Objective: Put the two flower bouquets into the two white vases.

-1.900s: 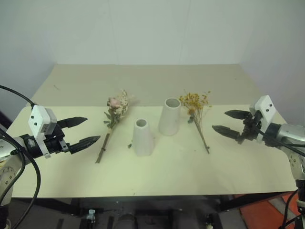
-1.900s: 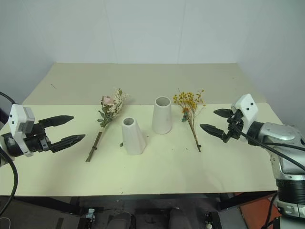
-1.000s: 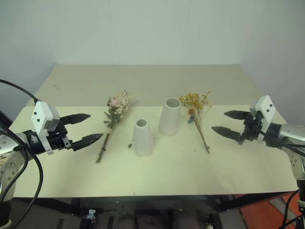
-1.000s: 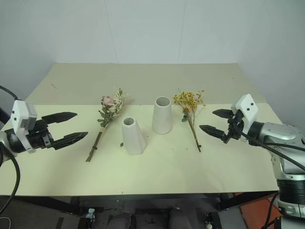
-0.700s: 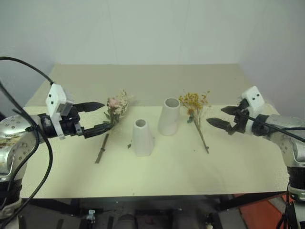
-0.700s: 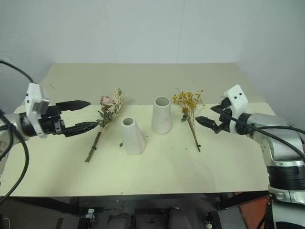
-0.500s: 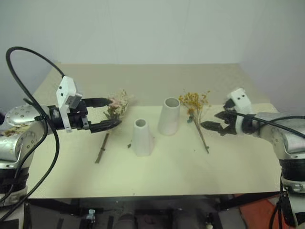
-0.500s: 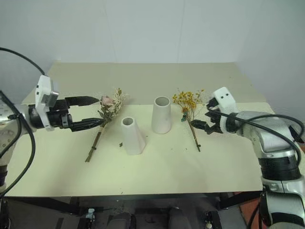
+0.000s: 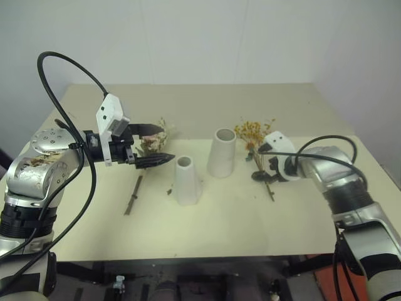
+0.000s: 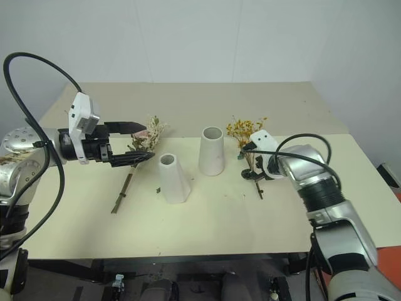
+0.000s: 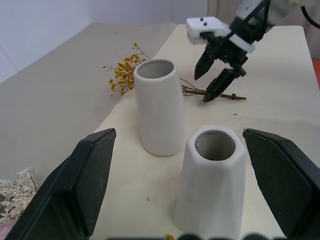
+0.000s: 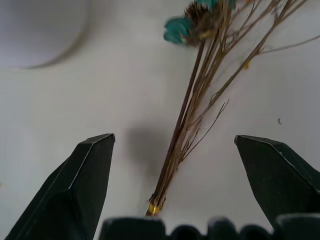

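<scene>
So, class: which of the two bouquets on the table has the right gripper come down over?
The yellow-orange dried bouquet, lying right of the taller vase. The open right gripper straddles its thin stems; the pink-rose bouquet lies by the left gripper.

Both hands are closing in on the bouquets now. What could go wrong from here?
1. The right hand is open astride the yellow bouquet's thin stems around mid-length; a loose grip may let some stems slip out.
2. The left hand hangs open by the pink-rose bouquet's blooms, not its stem, so closing there may crush them.
3. The short vase stands close by; a swing could tip it.
</scene>
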Controlling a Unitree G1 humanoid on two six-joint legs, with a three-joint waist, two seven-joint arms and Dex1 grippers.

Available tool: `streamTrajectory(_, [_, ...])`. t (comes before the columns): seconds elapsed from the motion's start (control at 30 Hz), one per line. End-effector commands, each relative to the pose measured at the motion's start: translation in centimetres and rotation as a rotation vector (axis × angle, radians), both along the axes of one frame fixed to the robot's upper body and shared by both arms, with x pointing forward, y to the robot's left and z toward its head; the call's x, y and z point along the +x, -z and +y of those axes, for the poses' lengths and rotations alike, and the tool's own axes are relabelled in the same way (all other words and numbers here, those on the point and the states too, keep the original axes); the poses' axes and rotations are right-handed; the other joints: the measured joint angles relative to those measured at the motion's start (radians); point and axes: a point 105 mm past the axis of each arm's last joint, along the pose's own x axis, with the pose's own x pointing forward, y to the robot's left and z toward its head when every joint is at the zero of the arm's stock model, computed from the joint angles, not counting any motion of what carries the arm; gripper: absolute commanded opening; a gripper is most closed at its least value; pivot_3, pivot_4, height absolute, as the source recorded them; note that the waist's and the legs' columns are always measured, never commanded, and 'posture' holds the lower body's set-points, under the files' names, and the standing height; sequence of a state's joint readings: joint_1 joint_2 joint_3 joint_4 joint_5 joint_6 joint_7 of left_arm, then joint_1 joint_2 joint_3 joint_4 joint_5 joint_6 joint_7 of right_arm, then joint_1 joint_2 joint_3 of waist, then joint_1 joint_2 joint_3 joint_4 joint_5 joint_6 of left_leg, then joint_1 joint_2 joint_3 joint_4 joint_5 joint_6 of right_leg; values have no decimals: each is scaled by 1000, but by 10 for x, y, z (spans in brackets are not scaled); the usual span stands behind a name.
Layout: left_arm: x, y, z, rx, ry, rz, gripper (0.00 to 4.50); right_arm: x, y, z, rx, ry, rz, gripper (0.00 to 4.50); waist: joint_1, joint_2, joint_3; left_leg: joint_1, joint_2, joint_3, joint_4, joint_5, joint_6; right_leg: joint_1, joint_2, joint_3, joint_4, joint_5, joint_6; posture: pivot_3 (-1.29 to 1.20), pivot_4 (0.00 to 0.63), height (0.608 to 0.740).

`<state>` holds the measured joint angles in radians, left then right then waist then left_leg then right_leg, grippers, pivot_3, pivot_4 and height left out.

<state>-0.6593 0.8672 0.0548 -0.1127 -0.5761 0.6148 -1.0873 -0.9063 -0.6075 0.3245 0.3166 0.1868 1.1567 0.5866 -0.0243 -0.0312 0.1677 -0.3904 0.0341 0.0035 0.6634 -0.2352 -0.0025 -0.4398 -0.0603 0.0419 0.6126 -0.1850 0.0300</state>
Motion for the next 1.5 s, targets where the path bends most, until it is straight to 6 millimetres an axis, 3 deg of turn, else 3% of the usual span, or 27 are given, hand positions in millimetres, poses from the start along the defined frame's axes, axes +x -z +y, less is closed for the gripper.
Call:
streamTrajectory(0.03, [-2,-10,-1,1,11,-47,4500,14,-7,-1,-42,22,-58,4113,-2,0,0,0,0,0,0,0,0,0,0,0,0,1,-2,0,150,740])
streamTrajectory(0.43, [-3,-10,4,3,-10,-54,4500,25,-15,-4,-14,95,-99,82,-16,0,0,0,0,-1,0,0,0,0,0,0,1,1,-1,0,150,740])
streamTrajectory(0.57, [-2,-11,4,2,-16,-71,4500,39,-33,-22,63,340,-194,33,-18,0,0,0,0,-1,0,0,0,0,0,0,1,1,-1,0,150,740])
streamTrajectory(0.63, [-3,-10,5,2,-16,-71,4500,49,-53,-32,168,479,-310,33,-19,0,0,0,0,-1,0,0,0,0,0,0,1,2,-2,0,150,740])
streamTrajectory(0.7, [-3,-10,6,2,-17,-69,4500,56,-91,-29,344,506,-516,33,-20,0,0,0,0,-1,0,0,0,-1,0,0,1,3,-3,0,150,740])
streamTrajectory(0.87, [-1,-10,7,7,-23,-79,4500,44,-156,-7,663,331,-811,33,-23,0,0,-2,0,-1,-1,0,0,-2,0,0,1,3,-3,0,150,740])
streamTrajectory(1.07, [2,-20,5,-45,-13,-100,4500,10,-202,28,901,34,-1003,33,-22,0,0,0,0,-1,0,0,0,-1,0,0,2,2,-2,0,150,740])
streamTrajectory(1.27, [4,-47,9,-184,-19,-110,4500,-7,-223,47,990,-127,-1086,33,-22,0,0,0,1,-1,0,0,0,-1,1,0,2,2,-2,0,150,740])
streamTrajectory(1.5, [0,-47,12,-207,0,-78,4500,-14,-222,75,1011,-270,-1069,33,-23,0,0,0,1,-1,0,0,0,-1,1,0,3,4,-4,0,150,740])
